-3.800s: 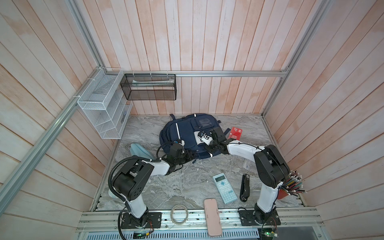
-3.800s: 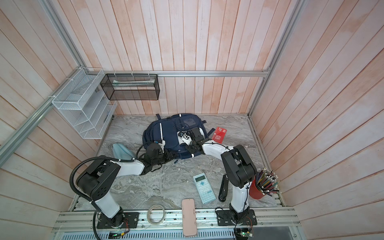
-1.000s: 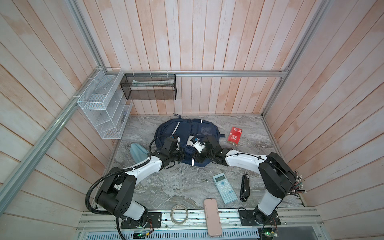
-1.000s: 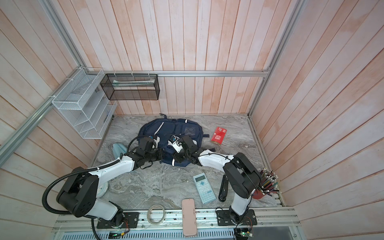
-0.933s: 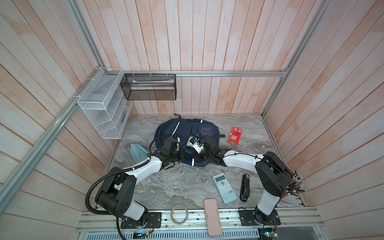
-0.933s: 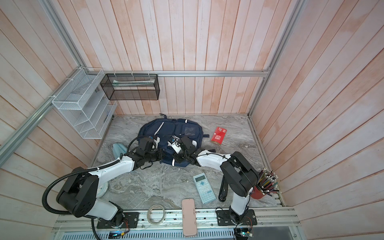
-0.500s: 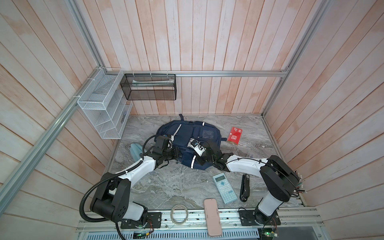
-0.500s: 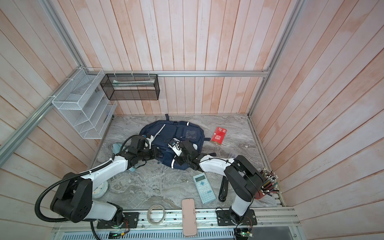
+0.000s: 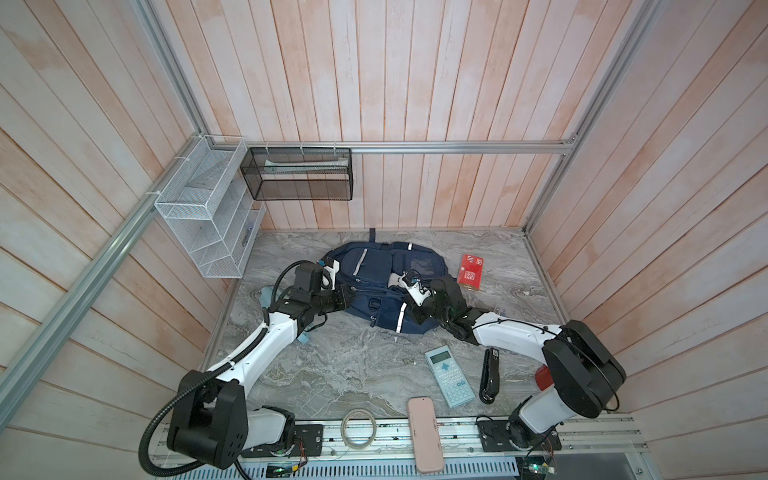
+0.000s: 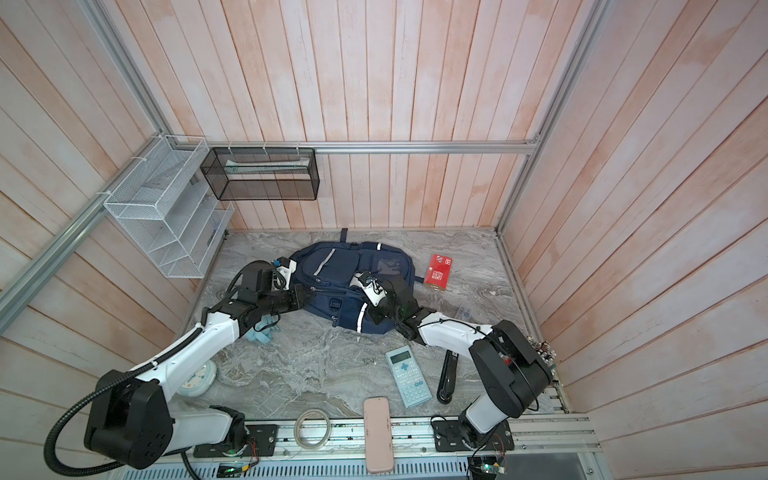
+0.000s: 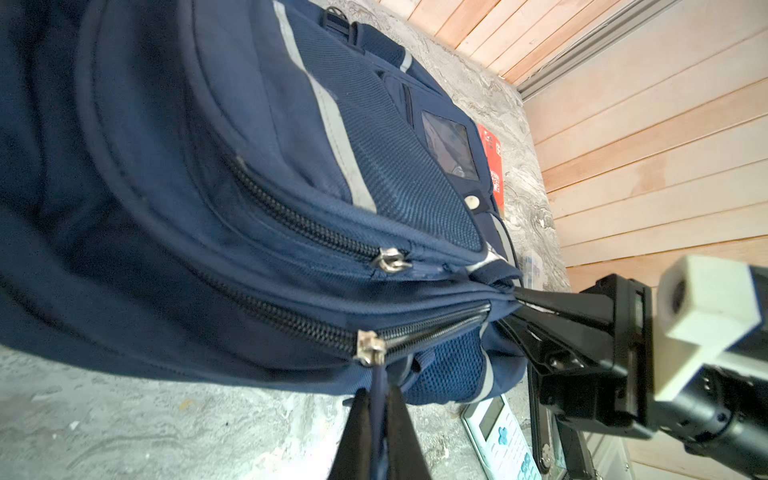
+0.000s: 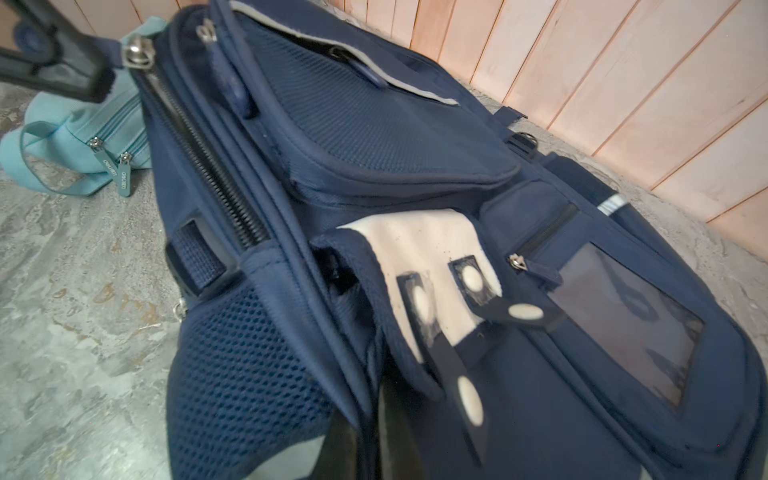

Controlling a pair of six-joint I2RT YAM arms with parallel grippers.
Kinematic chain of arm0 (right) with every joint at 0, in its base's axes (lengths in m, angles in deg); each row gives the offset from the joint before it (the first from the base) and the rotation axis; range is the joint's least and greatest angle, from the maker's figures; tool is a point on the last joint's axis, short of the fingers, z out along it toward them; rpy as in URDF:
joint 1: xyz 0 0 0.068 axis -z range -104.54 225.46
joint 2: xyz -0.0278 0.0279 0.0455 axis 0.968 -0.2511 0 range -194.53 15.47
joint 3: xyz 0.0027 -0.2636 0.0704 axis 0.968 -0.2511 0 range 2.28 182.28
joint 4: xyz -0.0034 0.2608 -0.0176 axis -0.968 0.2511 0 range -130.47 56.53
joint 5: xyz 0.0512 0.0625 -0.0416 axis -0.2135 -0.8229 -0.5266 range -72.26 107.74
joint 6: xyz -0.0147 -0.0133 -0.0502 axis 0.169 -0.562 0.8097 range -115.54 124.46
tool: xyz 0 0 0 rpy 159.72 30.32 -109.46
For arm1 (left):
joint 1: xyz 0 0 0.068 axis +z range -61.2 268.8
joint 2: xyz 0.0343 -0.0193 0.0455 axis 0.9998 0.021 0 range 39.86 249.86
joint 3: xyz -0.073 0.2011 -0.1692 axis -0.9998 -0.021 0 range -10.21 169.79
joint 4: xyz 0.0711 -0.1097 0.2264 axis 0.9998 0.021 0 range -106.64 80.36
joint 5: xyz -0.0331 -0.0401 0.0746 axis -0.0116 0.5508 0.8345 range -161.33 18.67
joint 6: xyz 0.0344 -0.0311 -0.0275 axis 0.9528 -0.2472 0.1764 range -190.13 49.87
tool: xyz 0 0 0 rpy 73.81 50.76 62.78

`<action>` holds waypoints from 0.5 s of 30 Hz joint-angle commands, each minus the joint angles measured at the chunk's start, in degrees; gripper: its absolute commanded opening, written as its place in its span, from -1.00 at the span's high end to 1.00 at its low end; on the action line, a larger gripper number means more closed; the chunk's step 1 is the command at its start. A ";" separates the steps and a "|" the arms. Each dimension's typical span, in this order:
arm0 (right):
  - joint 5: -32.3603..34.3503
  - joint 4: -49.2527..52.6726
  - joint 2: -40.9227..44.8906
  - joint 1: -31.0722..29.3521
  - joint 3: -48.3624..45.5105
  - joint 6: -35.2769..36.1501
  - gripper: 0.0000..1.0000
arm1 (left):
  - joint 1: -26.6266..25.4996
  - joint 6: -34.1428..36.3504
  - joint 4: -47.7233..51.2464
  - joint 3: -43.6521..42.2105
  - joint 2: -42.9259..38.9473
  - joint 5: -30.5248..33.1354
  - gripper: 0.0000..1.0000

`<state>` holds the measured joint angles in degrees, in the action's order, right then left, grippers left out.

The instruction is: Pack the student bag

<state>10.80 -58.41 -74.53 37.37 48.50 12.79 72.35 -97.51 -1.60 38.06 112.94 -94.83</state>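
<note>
The student bag [image 9: 376, 270] [image 10: 332, 270], a navy backpack with pale stripes, lies flat at the back of the marble table. My left gripper [image 9: 352, 296] [image 10: 308, 296] is at its left edge. In the left wrist view that gripper [image 11: 378, 401] is shut on the navy zipper pull hanging from a metal slider [image 11: 368, 353]. My right gripper [image 9: 412, 316] [image 10: 372, 314] is at the bag's front right corner. In the right wrist view it [image 12: 368, 440] is shut on a fold of bag fabric beside the mesh side pocket [image 12: 241, 374].
A light-blue pouch [image 10: 261, 331] [image 12: 70, 133] lies under the left arm. In front of the bag are a calculator [image 9: 449, 376], a black stapler [image 9: 489, 376], a pink case [image 9: 424, 434] and a tape roll [image 9: 358, 430]. A red booklet [image 9: 471, 272] lies at the right. Wire racks [image 9: 208, 216] hang on the left wall.
My right gripper has shut on the bag's fabric. The left gripper has drawn leftward with the zipper pull in it, and the bag has shifted slightly toward the front.
</note>
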 commanded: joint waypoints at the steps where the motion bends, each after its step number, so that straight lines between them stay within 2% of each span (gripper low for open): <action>1: 20.72 9.60 -0.39 7.88 -0.09 -6.10 1.00 | 2.11 -2.93 3.01 -3.60 -5.77 10.74 1.00; 4: 21.60 11.45 -0.08 10.72 0.31 -9.39 0.98 | -0.47 -4.32 3.69 -4.66 -6.72 10.67 1.00; 5: 18.01 12.09 0.63 10.94 0.54 -9.40 0.89 | -1.63 -4.95 3.38 -4.74 -6.74 10.72 1.00; 7: 10.25 9.44 4.03 8.94 -1.42 -7.47 0.32 | -4.75 -7.00 1.01 -5.27 -6.28 9.00 1.00; 9: 9.70 6.31 7.55 3.89 -3.85 -4.56 -0.05 | -7.86 -9.06 -1.89 -5.45 -4.89 7.29 1.00; 10: 10.27 5.12 9.25 0.92 -4.79 -2.37 -0.16 | -9.65 -10.03 -3.34 -5.39 -3.75 6.62 1.00; 12: 10.36 3.15 11.17 -3.55 -5.94 1.40 -0.30 | -12.93 -11.54 -5.95 -5.14 -1.78 6.08 1.00; 15: 7.63 -0.46 10.45 -7.04 -6.54 6.50 -0.30 | -15.85 -12.69 -8.26 -4.61 1.23 5.50 1.00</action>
<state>17.49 -55.46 -63.71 32.65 42.53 14.02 58.47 -107.71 -4.55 32.94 112.35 -89.67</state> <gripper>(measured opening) 0.650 0.070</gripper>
